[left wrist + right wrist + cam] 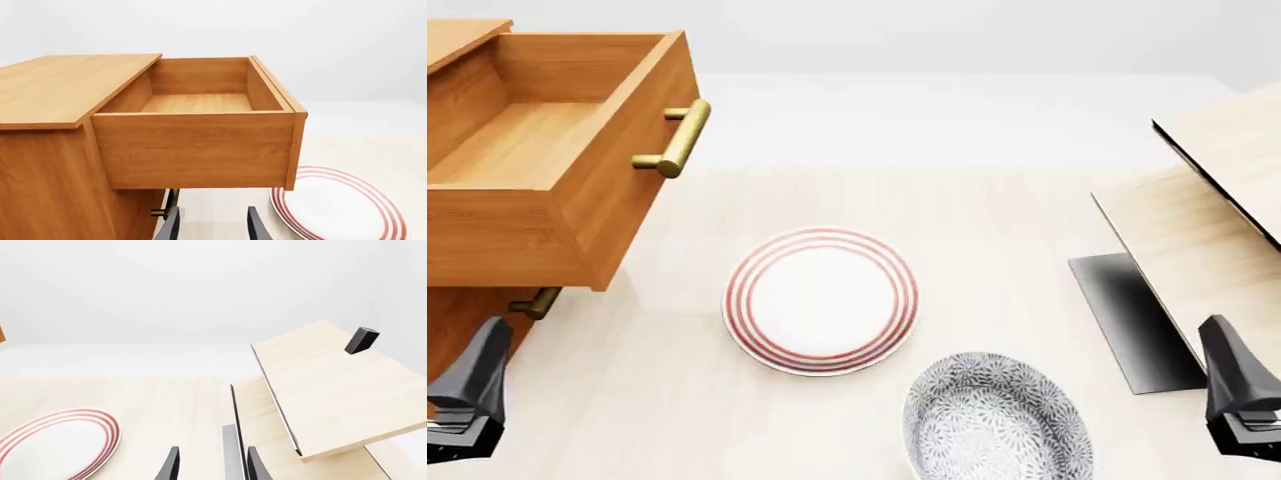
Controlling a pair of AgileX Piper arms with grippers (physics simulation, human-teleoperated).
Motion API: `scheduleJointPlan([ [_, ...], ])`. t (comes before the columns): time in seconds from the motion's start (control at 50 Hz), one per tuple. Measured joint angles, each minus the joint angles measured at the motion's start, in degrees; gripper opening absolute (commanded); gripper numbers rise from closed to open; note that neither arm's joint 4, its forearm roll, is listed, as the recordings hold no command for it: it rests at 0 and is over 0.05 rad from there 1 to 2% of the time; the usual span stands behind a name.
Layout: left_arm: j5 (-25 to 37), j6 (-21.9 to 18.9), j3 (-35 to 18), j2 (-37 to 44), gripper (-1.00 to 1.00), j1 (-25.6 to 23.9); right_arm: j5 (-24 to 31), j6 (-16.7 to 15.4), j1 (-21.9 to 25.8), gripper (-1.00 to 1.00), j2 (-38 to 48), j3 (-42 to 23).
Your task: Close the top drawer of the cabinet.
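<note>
The top drawer point(547, 150) of the orange-brown cabinet point(47, 165) stands pulled far out, its plain wood interior point(197, 102) empty. Its brass bar handle point(675, 138) faces the table's middle. The lower drawer's brass handle point(534, 302) shows beneath it, and it also shows in the left wrist view point(162, 210). My left gripper point(212, 226) is open and empty, low and near the drawer's side, below its bottom edge; it also shows in the front view point(467, 400). My right gripper point(212, 466) is open and empty at the front right point(1241, 395).
A white plate with red rings point(821, 300) lies mid-table. A grey patterned bowl point(998, 418) sits in front of it. A pale light-wood panelled unit with a black edge point(1214, 230) stands at the right, its black foot point(1128, 320) on the table.
</note>
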State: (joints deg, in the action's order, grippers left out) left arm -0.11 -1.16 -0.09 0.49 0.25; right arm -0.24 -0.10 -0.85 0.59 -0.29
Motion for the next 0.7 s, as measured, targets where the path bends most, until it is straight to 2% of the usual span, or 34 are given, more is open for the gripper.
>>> scheduleJointPlan([
  [0.14, 0.11, -0.48, -0.24, -0.20, 1.00, 0.81, -0.04, 0.01, -0.05, 1.00, 0.05, -0.01],
  [0.38, 2.44, -0.54, -4.39, 0.14, 1.00, 2.37, 0.00, 0.03, -0.08, 1.00, 0.01, 0.00],
  [0.7, 3.76, -0.45, -9.98, 3.23, 1.00, 0.61, 0.01, 0.04, -0.10, 1.00, -0.02, 0.02],
])
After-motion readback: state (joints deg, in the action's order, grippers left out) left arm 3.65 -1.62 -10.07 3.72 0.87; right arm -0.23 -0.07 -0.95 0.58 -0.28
